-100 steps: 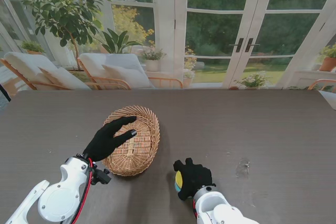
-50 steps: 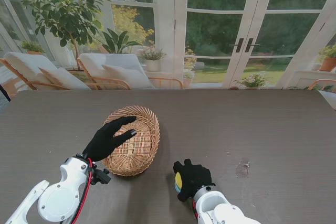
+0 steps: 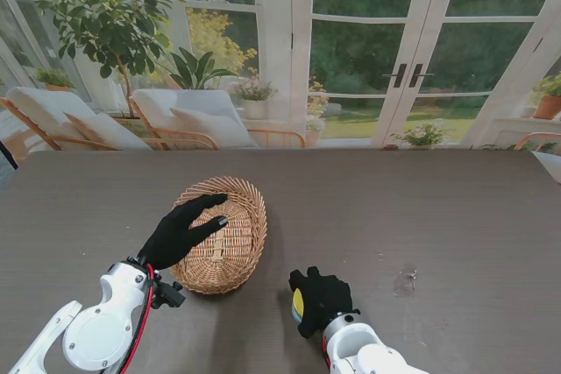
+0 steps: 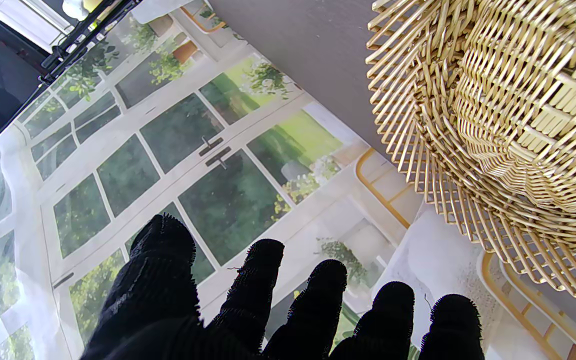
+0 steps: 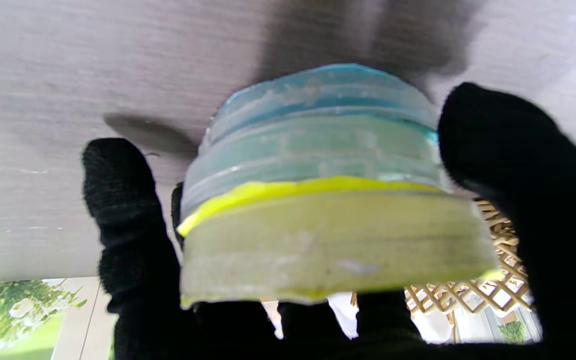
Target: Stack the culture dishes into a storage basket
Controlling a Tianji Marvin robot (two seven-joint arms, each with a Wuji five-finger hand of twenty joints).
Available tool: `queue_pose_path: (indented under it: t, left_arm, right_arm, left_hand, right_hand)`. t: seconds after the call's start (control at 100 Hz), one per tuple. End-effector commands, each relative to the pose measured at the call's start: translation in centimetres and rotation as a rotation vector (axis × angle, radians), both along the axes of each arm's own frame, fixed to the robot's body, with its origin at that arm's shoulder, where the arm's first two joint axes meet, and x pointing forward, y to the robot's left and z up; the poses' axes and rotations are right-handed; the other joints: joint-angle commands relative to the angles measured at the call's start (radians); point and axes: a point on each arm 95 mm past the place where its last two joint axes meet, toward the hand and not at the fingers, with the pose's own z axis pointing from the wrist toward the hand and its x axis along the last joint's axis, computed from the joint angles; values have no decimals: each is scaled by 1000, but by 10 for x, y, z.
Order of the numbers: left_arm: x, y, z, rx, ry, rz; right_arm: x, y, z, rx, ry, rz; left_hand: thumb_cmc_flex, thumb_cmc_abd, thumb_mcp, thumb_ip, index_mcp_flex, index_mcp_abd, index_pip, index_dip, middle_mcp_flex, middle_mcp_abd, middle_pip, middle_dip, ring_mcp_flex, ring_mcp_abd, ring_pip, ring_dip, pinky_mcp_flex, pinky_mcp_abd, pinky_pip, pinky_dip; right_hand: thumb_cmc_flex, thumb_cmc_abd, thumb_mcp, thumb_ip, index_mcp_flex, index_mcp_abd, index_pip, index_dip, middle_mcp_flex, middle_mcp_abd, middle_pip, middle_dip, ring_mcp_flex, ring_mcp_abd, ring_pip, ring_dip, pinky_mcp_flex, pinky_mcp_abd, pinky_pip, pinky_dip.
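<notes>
A dark wood-grain table (image 3: 421, 208) is seen. A wicker basket (image 3: 230, 247) is set on it, near left of centre. A pale smudge (image 3: 405, 281) is noted to the right.

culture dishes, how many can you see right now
3, stacked in the right hand: a yellow dish, a greenish dish and a blue dish. More may be hidden.
</notes>
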Motion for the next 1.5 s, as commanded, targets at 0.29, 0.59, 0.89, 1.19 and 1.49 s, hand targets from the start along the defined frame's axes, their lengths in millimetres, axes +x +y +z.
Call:
queue_pose_path:
  t: [0.29, 0.59, 0.89, 1.19, 1.49]
  left_arm:
    - [-2, -2, -1, 1, 8, -12]
    - [-2, -2, 0, 3, 8, -14]
    - [-3, -2, 0, 2, 6, -13]
    - [-3, -2, 0, 1, 4, -11]
    - [-3, -2, 1, 1, 3, -10]
  right_arm:
    - [-25, -11, -47, -41, 140, -2]
    - [-28, -14, -53, -35, 159, -12]
    - [-30, -11, -57, -7, 138, -35]
    - [-31, -12, -62, -3, 136, -47]
    - [-32, -13, -65, -3, 134, -53]
  left_hand:
    - [-5, 32, -19, 13, 12, 2, -5, 4, 8, 2, 3, 3, -12, -4, -11, -6, -2, -28, -26, -8]
    - [-5, 32, -18, 13, 11, 2, -5, 3, 8, 3, 3, 3, -12, -3, -11, -5, -2, -28, -26, -8]
    - [-6, 32, -19, 13, 11, 1, -5, 4, 8, 3, 3, 3, -11, -4, -11, -5, -1, -28, -26, -8]
    - [-6, 33, -19, 13, 11, 3, -5, 4, 8, 3, 3, 3, -12, -3, -11, -5, -2, -29, -26, -8]
    - [-6, 33, -19, 13, 12, 2, -5, 4, 6, 3, 2, 3, -12, -3, -11, -5, -1, -28, -26, -8]
  right_hand:
    - [18, -60, 105, 7, 95, 17, 42, 8, 64, -24, 28, 18, 261, -218, 124, 58, 70, -31, 61, -51]
    - [99, -100, 117, 9, 54, -3, 35, -5, 50, -18, 34, 20, 270, -227, 128, 60, 89, -42, 71, -63]
    - [162, -82, 168, 27, 172, 6, 70, -5, 133, -25, 61, 31, 349, -255, 159, 73, 140, -80, 110, -67]
    - [191, -63, 198, 36, 273, 4, 93, -4, 205, -45, 73, 42, 425, -292, 190, 98, 188, -114, 157, -63]
    - [224, -39, 216, 43, 350, -8, 94, -7, 260, -56, 78, 58, 479, -318, 204, 123, 223, -139, 192, -48]
